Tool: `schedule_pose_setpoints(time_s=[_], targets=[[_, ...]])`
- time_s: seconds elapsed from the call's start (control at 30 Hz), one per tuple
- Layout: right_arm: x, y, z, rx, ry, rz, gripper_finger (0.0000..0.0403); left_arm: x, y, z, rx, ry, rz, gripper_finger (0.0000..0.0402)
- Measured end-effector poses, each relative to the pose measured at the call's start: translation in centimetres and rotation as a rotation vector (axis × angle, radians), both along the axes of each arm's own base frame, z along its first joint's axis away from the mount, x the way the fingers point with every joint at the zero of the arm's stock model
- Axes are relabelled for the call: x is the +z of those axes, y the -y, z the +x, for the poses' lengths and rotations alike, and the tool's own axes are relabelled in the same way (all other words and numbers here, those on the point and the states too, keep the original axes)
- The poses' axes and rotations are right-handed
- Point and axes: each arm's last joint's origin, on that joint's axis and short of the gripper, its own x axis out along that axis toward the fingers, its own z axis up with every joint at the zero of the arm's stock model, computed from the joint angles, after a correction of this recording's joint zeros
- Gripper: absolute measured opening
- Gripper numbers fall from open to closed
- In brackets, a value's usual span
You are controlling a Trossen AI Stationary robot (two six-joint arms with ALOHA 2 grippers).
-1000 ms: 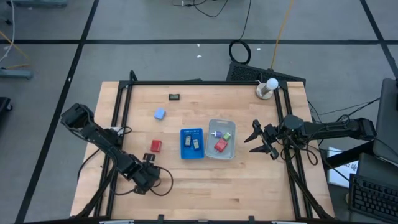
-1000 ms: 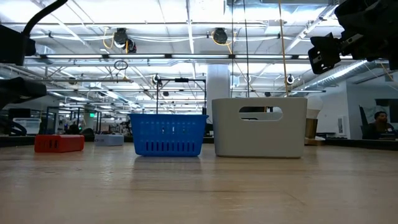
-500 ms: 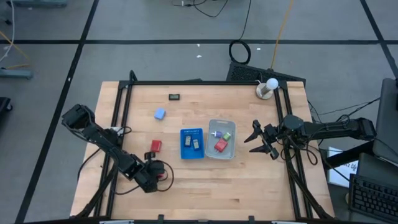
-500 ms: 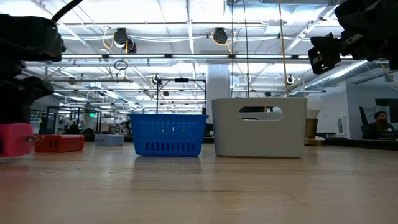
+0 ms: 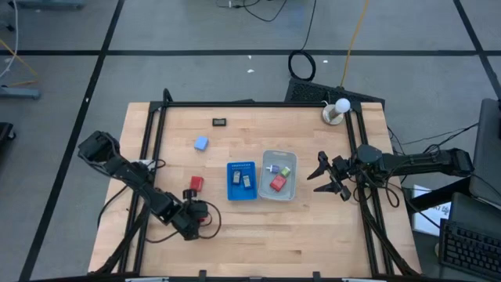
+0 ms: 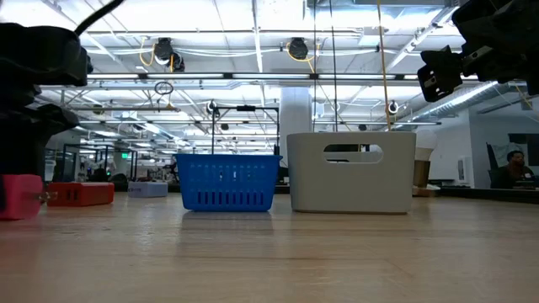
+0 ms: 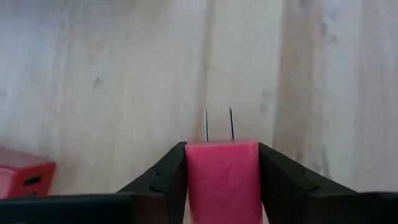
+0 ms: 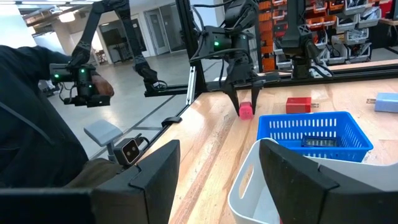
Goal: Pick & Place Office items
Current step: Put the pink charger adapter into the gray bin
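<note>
My left gripper (image 5: 197,218) stands near the table's front left, shut on a pink plug block (image 7: 222,177) whose two metal prongs (image 7: 217,124) stick out ahead of the fingers. A red block (image 5: 196,183), a pale blue block (image 5: 201,143) and a black flat rectangle (image 5: 220,121) lie on the table. A blue ribbed tray (image 5: 242,180) and a clear tray (image 5: 279,175) hold more small pieces. My right gripper (image 5: 325,176) hovers open to the right of the clear tray. My left gripper pinches the pink block's two opposite sides (image 7: 188,168) between its two fingers (image 7: 163,174). The fingers come slanting down from above. The prongs point forward, away from the gripper. I cannot tell whether the block's underside (image 6: 21,215) touches the table.
The two trays stand side by side at the table's middle, seen in the low view as a blue basket (image 6: 227,181) and a pale bin (image 6: 352,172). A white lamp-like knob (image 5: 337,110) stands at the far right corner. Bare wood lies in front of the trays.
My left gripper has rolled about its own axis and shifted a little toward the table's right, carrying the pink block. The block was hidden at first and now shows beside the fingers from above and at the low view's left edge.
</note>
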Motion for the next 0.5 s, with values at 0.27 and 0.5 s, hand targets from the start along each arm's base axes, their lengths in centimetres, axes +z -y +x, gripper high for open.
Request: schedule_pose_setpoints(time_s=[0.27, 0.5], targets=[[0.0, 0.0, 0.0, -0.001, 0.000, 0.000, 0.0212, 0.6, -1.1, 2.3, -0.063, 0.109, -0.002, 0.0152], [0.0, 0.0, 0.0, -0.004, 0.000, 0.000, 0.0212, 1.6, -2.2, 4.4, -0.131, 0.226, 0.074, 0.0158]])
